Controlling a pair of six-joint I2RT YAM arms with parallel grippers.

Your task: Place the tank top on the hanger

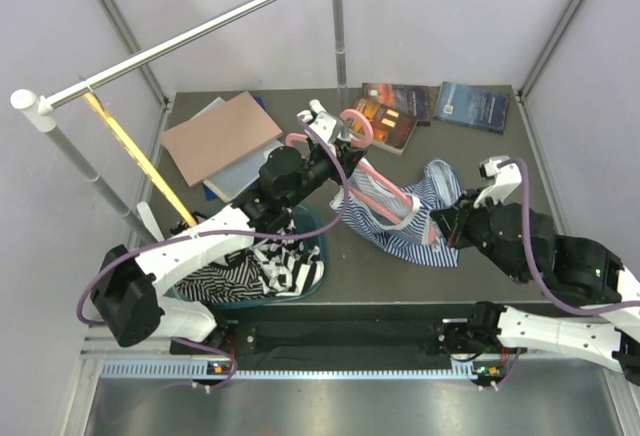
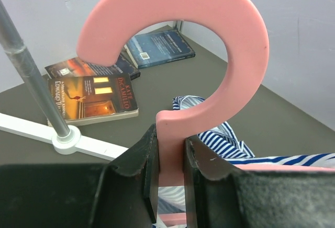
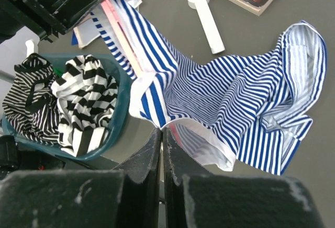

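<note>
The pink hanger [image 1: 383, 193] is held up at a slant over the table, its big hook [image 2: 209, 29] rising from between my left gripper's [image 2: 170, 152] jaws. My left gripper [image 1: 340, 134] is shut on the hanger's neck just under the hook. The blue-and-white striped tank top [image 1: 425, 218] drapes over the hanger's right arm and sags onto the table. My right gripper [image 3: 162, 132] is shut on the tank top's [image 3: 235, 87] white-edged hem, pulling a fold toward me; it sits at the cloth's near right side [image 1: 442, 224]. A strip of the hanger [image 3: 121, 34] shows inside the cloth.
A teal basket [image 1: 318, 246] of black-and-white striped garments [image 3: 78, 102] sits at the near left. Books [image 1: 470, 106] lie at the back. A white clothes rail [image 1: 190, 36] with a yellow hanger [image 1: 135, 154] spans the back left, its post [image 2: 31, 81] near the hook. A brown folder [image 1: 222, 136] lies back left.
</note>
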